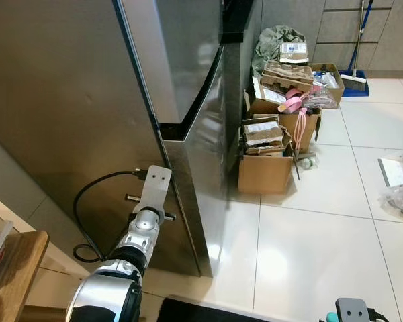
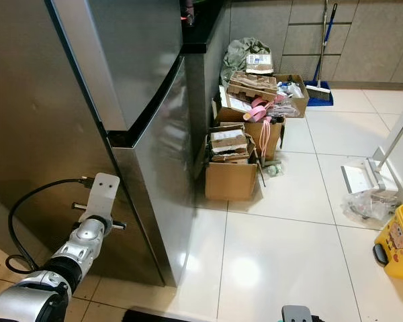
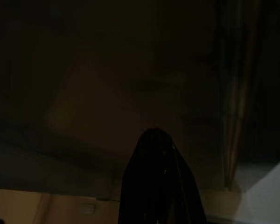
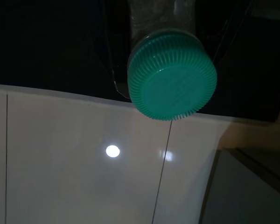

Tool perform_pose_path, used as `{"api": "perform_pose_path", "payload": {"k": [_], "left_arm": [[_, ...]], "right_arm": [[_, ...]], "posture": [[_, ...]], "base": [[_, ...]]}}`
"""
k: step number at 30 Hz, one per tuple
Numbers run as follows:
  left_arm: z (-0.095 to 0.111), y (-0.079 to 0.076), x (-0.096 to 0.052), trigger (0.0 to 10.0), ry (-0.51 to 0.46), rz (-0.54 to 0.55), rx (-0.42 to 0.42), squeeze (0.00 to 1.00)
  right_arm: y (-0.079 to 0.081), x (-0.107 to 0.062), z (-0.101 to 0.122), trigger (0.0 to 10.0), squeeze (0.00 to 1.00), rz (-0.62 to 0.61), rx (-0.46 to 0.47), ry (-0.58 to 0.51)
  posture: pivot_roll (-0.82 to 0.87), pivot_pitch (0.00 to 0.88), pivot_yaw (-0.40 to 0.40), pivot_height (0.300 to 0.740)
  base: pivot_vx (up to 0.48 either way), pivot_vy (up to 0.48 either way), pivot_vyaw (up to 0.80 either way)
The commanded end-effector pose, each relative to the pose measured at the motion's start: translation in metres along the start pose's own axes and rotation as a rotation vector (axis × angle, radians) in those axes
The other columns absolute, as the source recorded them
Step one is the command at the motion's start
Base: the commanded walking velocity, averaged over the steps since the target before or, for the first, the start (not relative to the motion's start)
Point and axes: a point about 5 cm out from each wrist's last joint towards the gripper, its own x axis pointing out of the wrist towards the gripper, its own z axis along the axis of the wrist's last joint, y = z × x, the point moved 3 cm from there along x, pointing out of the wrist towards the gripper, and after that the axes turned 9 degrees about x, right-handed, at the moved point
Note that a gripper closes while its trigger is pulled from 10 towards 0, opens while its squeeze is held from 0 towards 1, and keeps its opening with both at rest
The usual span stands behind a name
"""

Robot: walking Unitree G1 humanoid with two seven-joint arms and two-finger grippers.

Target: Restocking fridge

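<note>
Your left arm reaches up against the closed stainless fridge, low on its door by the corner edge; you cannot tell whether the left gripper is clenched or released. Your right gripper grasps a bottle with a green ribbed cap, cap hanging over the white tiled floor. Cardboard boxes sit right of the fridge.

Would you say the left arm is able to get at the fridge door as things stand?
Probably yes: the left gripper is raised right against the closed fridge door, with nothing between them. Whether it can get a hold to pull the door isn't clear.
</note>
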Motion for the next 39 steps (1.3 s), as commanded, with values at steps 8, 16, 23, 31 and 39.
{"api": "perform_pose_path", "payload": {"k": [8,16,23,31,39], "left_arm": [[-0.009,0.025,0.001,10.0,0.057,0.134,-0.004,0.00],[0.002,0.019,0.002,10.0,0.038,0.122,-0.162,0.00],[0.013,0.013,0.004,10.0,0.004,0.087,-0.359,0.00],[0.031,0.004,0.004,10.0,-0.072,0.015,-0.398,0.00],[0.045,-0.006,0.004,10.0,-0.126,-0.078,-0.407,0.00]], "right_arm": [[-0.001,-0.004,-0.007,10.0,0.00,-0.014,0.025,0.017],[-0.003,-0.003,-0.005,10.0,0.00,-0.017,0.020,0.009],[-0.004,-0.004,-0.004,10.0,0.00,-0.027,0.010,0.000],[-0.003,-0.005,-0.006,10.0,0.00,-0.025,0.013,0.003],[-0.005,-0.006,-0.006,10.0,0.00,-0.026,0.006,0.001]], "posture": [[-0.09,0.238,0.094,0.740],[-0.09,0.240,0.094,0.740],[-0.09,0.245,0.097,0.740],[-0.09,0.246,0.099,0.740],[-0.09,0.267,0.104,0.740]], "base": [[0.000,0.000,0.00],[0.000,0.000,0.00],[0.000,0.000,0.00],[0.000,0.000,0.00],[0.000,0.000,0.00]]}}
